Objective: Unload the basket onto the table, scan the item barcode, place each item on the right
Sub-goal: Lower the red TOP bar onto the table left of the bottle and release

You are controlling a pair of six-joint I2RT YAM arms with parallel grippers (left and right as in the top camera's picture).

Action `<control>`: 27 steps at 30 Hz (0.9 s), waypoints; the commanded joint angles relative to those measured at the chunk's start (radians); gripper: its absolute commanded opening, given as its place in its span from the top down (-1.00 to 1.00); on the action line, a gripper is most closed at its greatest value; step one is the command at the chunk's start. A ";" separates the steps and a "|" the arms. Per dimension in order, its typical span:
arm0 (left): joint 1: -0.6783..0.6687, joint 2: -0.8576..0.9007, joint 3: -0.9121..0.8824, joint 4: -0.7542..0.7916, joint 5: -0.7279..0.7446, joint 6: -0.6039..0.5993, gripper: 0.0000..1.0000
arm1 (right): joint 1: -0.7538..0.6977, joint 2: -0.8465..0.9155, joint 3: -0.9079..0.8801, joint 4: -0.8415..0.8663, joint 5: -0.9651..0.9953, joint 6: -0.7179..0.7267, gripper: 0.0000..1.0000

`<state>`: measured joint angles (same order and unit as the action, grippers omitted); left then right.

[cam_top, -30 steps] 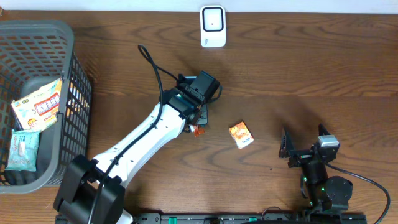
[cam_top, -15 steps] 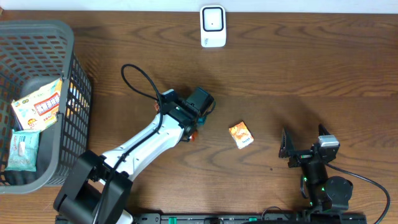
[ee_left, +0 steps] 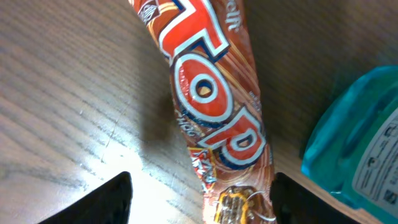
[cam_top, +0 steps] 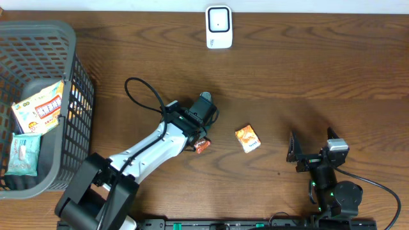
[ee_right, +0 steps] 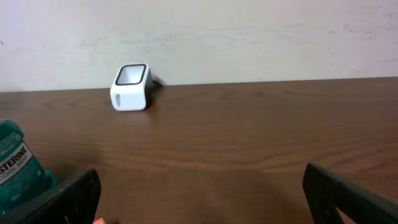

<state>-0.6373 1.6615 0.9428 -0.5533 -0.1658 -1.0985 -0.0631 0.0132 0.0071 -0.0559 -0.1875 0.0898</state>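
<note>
Candy bar (ee_left: 217, 118) lies flat on the table (cam_top: 319, 76) between the spread fingers of the left gripper (ee_left: 202, 190). A second ago that arm reached farther toward the scanner (cam_top: 218, 27); it now sits nearer the front edge. The right gripper (ee_right: 205, 196) is unchanged, wide open and empty. The orange packet (cam_top: 247, 138) has not moved.

Big orange letters edged in white spell "TOP" along the brown snack wrapper (ee_left: 214, 106) in the left wrist view. At 8 o'clock in the right wrist view, the teal bottle (ee_right: 17, 171) has a label reading "ISTERINE", its start cut off.
</note>
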 commanded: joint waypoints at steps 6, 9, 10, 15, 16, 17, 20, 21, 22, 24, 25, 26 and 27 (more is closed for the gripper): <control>0.047 -0.208 0.026 -0.048 -0.003 0.159 -0.90 | 0.004 0.000 -0.002 -0.004 -0.006 -0.009 -0.98; 0.080 -0.322 0.026 -0.048 -0.003 0.254 -0.92 | 0.004 0.000 -0.002 -0.004 -0.006 -0.009 -0.99; 0.096 -0.367 0.026 -0.048 -0.003 0.294 -0.93 | 0.004 0.000 -0.002 -0.004 -0.006 -0.009 -0.99; 0.170 -0.542 0.027 -0.048 -0.003 0.451 -0.93 | 0.004 0.000 -0.002 -0.005 -0.006 -0.009 -0.98; 0.188 -0.574 0.027 -0.049 -0.003 0.469 -0.94 | 0.004 0.000 -0.002 -0.004 -0.006 -0.009 -0.98; 0.210 -0.603 0.027 -0.050 -0.003 0.481 -0.93 | 0.004 0.000 -0.002 -0.004 -0.006 -0.009 -0.99; 0.285 -0.668 0.043 -0.074 -0.003 0.498 -0.94 | 0.004 0.000 -0.002 -0.004 -0.006 -0.009 -0.99; 0.313 -0.682 0.052 -0.087 -0.003 0.505 -0.94 | 0.004 0.000 -0.002 -0.004 -0.006 -0.009 -0.99; 0.341 -0.693 0.063 -0.101 -0.003 0.510 -0.94 | 0.004 0.000 -0.002 -0.004 -0.006 -0.009 -0.99; 0.394 -0.705 0.085 -0.132 -0.003 0.528 -0.94 | 0.004 0.000 -0.002 -0.004 -0.006 -0.009 -0.99; 0.418 -0.706 0.098 -0.148 -0.003 0.530 -0.94 | 0.004 0.000 -0.002 -0.004 -0.006 -0.009 -0.99; 0.443 -0.706 0.112 -0.164 -0.003 0.530 -0.94 | 0.004 0.000 -0.002 -0.004 -0.006 -0.009 -0.99; 0.466 -0.705 0.125 -0.179 -0.003 0.530 -0.94 | 0.004 0.000 -0.002 -0.005 -0.006 -0.009 -0.98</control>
<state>-0.2195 0.9600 1.0206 -0.7109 -0.1631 -0.6083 -0.0631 0.0132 0.0071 -0.0559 -0.1875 0.0895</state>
